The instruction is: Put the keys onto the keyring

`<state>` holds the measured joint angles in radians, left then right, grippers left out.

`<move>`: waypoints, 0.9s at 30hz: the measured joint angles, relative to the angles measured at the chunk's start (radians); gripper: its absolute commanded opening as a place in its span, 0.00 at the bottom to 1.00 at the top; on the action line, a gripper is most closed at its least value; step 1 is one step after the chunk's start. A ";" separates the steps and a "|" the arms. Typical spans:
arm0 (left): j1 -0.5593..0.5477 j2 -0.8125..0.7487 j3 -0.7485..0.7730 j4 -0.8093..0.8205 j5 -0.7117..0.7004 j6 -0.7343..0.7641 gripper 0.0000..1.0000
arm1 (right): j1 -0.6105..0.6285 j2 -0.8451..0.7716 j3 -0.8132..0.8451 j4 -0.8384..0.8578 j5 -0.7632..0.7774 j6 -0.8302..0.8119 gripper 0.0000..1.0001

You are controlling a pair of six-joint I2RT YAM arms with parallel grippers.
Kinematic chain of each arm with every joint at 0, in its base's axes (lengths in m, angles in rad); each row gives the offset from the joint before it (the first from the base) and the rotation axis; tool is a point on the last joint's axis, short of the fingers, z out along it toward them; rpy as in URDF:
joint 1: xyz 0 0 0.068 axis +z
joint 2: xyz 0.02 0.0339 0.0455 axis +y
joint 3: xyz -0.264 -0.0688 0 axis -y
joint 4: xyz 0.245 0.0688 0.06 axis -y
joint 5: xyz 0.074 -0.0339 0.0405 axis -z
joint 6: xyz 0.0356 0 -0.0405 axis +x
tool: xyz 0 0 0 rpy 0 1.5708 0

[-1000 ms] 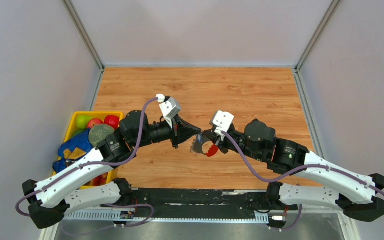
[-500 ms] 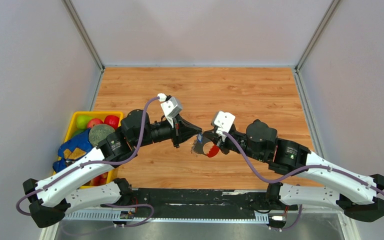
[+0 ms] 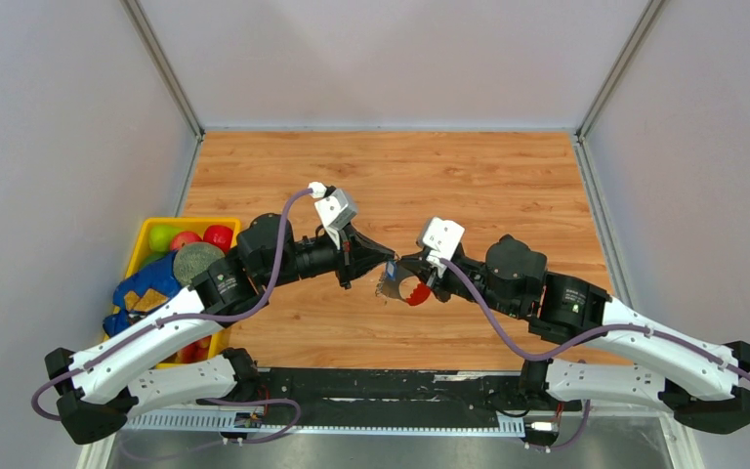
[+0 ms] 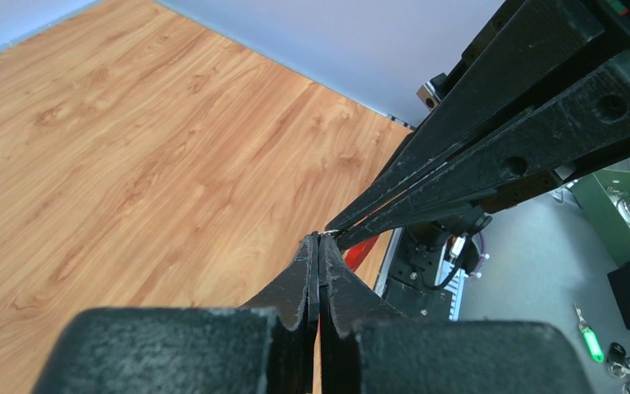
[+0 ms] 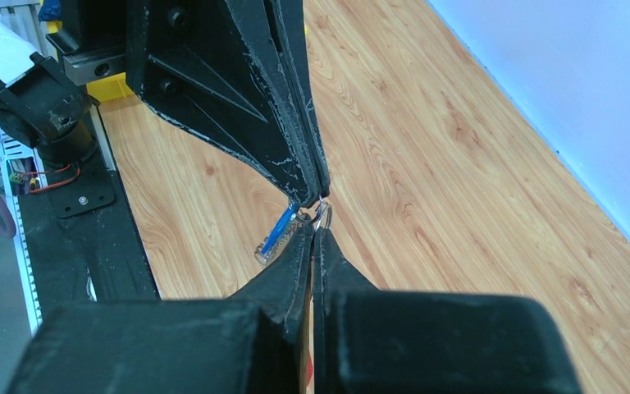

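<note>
I see left gripper pinching keys | right gripper pinching keyring | tips slightly apart, mid-scene

Two claws, left claw, right claw, one keyring, one set of keys, one yellow bin

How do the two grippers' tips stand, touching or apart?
Slightly apart. Right wrist view: left gripper and right gripper point tip to tip, a small ring spanning a narrow gap.
</note>
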<state>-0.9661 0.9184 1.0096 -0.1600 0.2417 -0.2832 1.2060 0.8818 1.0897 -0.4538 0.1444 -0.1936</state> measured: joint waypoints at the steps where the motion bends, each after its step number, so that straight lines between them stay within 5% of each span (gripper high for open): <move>1: 0.000 0.000 0.001 -0.003 -0.001 0.000 0.00 | 0.001 -0.002 0.000 0.000 0.003 0.000 0.00; 19: 0.000 0.017 0.015 -0.031 -0.024 0.000 0.01 | 0.017 -0.026 0.000 0.000 -0.006 0.000 0.00; 27: 0.000 0.013 0.015 -0.022 0.000 0.000 0.29 | 0.021 -0.049 0.000 0.001 -0.024 -0.003 0.00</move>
<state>-0.9661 0.9314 1.0245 -0.1822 0.2420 -0.2832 1.2274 0.8330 1.0897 -0.4530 0.1200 -0.1967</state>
